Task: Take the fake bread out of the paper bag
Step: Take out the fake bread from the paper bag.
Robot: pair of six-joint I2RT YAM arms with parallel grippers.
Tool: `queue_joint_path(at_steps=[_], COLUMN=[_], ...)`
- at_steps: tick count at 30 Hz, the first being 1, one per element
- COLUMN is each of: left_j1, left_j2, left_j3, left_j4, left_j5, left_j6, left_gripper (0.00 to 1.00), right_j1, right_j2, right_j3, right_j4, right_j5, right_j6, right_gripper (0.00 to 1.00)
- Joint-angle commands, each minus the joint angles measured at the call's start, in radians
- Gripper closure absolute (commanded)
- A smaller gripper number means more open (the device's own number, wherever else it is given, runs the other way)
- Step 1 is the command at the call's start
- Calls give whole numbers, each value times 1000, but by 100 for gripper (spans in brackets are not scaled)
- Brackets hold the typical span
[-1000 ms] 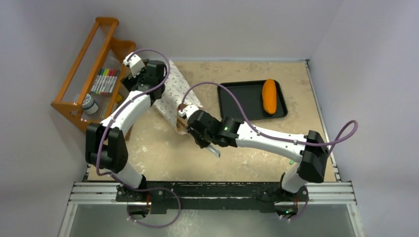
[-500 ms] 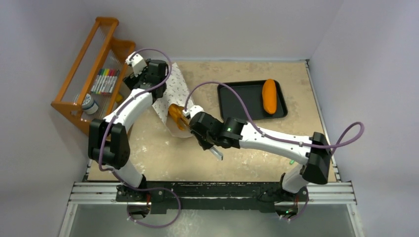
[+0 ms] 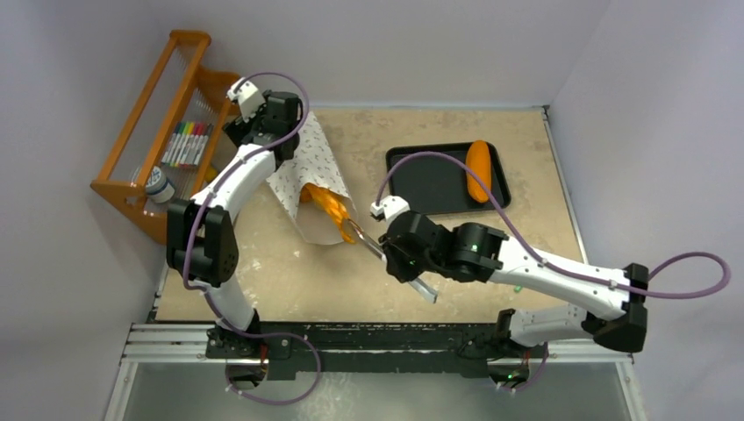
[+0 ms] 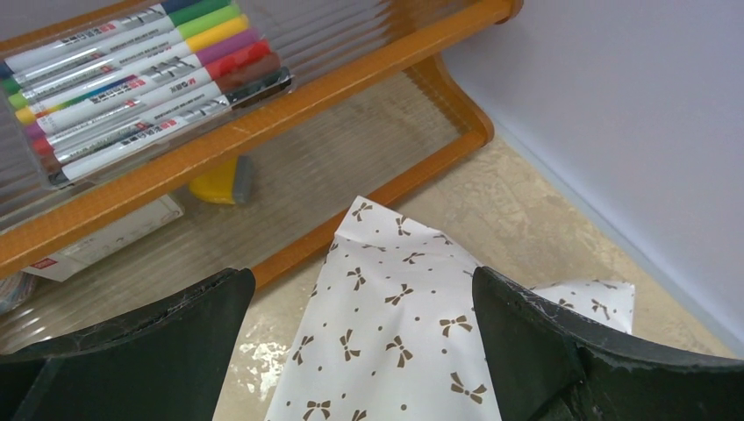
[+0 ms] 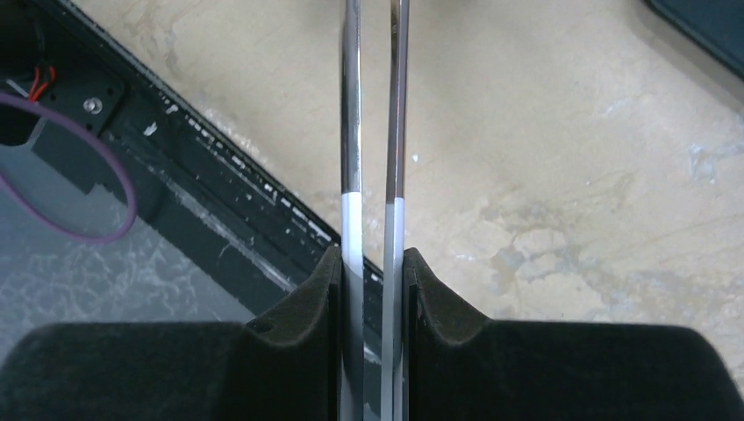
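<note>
The white paper bag (image 3: 311, 167) with small bow marks lies slanted at the far left, its mouth toward the table's middle. An orange fake bread loaf (image 3: 332, 203) sticks out of the mouth. My right gripper (image 3: 402, 261) is shut on metal tongs (image 3: 364, 241) whose tips touch the loaf's near end. In the right wrist view my gripper (image 5: 373, 259) squeezes the two tong arms (image 5: 351, 132) together. My left gripper (image 3: 268, 132) is at the bag's closed end. In the left wrist view its jaws (image 4: 360, 289) stand wide apart either side of the bag (image 4: 395, 342). Another loaf (image 3: 478, 171) lies on the black tray (image 3: 430, 180).
An orange wooden rack (image 3: 149, 149) with a box of markers (image 3: 186, 143) stands at the far left, close to the left of the bag; it also shows in the left wrist view (image 4: 289, 114). Walls enclose the table on three sides. The black rail (image 5: 219, 228) runs along the near edge.
My right arm has pulled back toward the right and near side with the tongs, and the orange loaf has come partly out of the bag's mouth. My left gripper has shifted slightly farther back.
</note>
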Motion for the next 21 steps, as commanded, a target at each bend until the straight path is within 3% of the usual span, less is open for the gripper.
queue_joint_path(at_steps=[1, 21], left_j1=[-4, -4], left_j2=[1, 109], left_j3=[63, 212], left_j4=[-7, -75], left_j5=[-21, -50], left_j6=[14, 37], left_gripper=[0, 0], right_j1=[12, 15], right_j2=[-113, -457], right_j3=[-40, -25], right_j4=[-42, -332], right_j5=[-61, -69], right_j6=[43, 93], right_gripper=[100, 100])
